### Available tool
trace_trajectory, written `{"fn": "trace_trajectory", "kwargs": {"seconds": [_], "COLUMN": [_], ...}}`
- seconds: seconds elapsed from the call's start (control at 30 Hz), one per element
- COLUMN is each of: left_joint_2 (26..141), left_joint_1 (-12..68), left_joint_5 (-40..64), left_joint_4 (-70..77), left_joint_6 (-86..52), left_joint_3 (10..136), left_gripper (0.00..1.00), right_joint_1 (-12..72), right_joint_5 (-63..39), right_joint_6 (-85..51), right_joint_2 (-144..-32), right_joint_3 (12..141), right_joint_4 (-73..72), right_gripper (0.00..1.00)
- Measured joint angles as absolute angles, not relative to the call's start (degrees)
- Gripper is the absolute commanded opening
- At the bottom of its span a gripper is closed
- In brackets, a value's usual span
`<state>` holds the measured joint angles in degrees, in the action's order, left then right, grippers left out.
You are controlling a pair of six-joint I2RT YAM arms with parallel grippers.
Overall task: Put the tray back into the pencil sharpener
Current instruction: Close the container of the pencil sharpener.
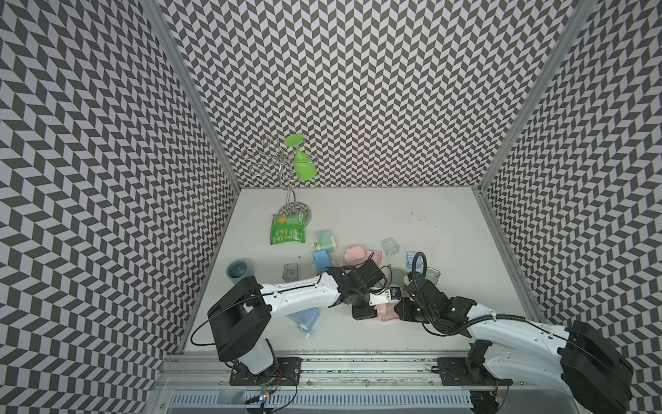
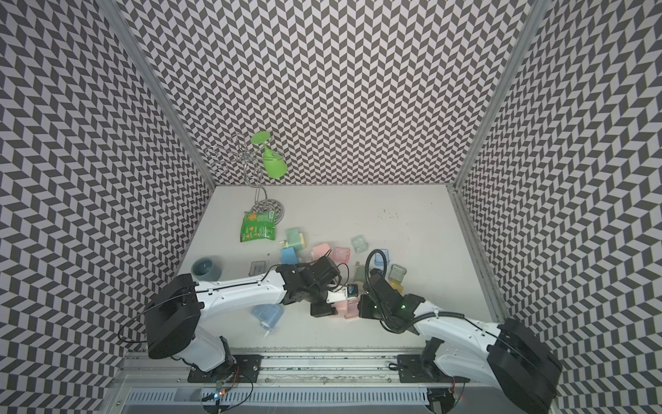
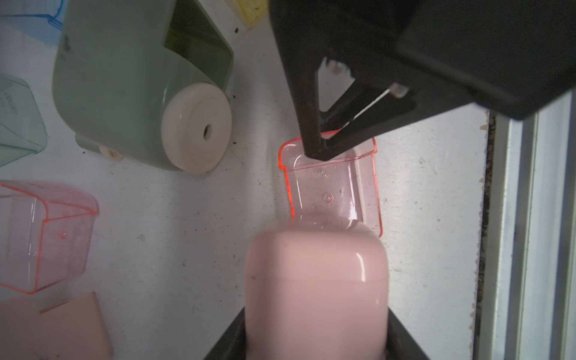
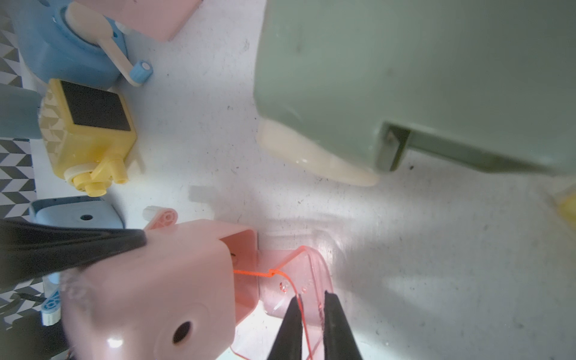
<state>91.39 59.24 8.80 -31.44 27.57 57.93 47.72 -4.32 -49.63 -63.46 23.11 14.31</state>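
caught partway into the open end of the pink pencil sharpener: clear pink tray, pinched by one thin side wall in the nearly closed right gripper. sharpener body clamped in the left gripper. probably light, slick, brittle plastic; best gripped at that wall and pushed straight.

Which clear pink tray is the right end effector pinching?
The pink tray partly inside the pink pencil sharpener, its rim in the right end effector; the other pink tray lies apart.
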Motion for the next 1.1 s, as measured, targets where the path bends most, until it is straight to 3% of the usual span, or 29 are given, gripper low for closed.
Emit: {"fn": "trace_trajectory", "kwargs": {"seconds": [0.53,0.87,1.1], "left_joint_2": [91.72,91.94,92.27], "left_joint_1": [59.53,59.59,59.59], "left_joint_5": [8.58,8.56,8.58], "left_joint_4": [-31.46,-31.55,-31.81], "left_joint_6": [27.57,27.55,27.53], "left_joint_3": [58.22,58.43,58.85], "left_gripper": [0.49,0.48,0.47], "right_joint_1": [47.07,46.61,44.34], "right_joint_5": [-7.35,-8.75,-2.55], "right_joint_6": [-51.44,-49.47,-48.80], "right_joint_2": [-64.20,-62.74,-52.69], "right_joint_3": [22.96,22.87,20.86], "right_joint_4": [12.27,11.16,15.00], "right_gripper": [0.11,0.30,0.26]}}
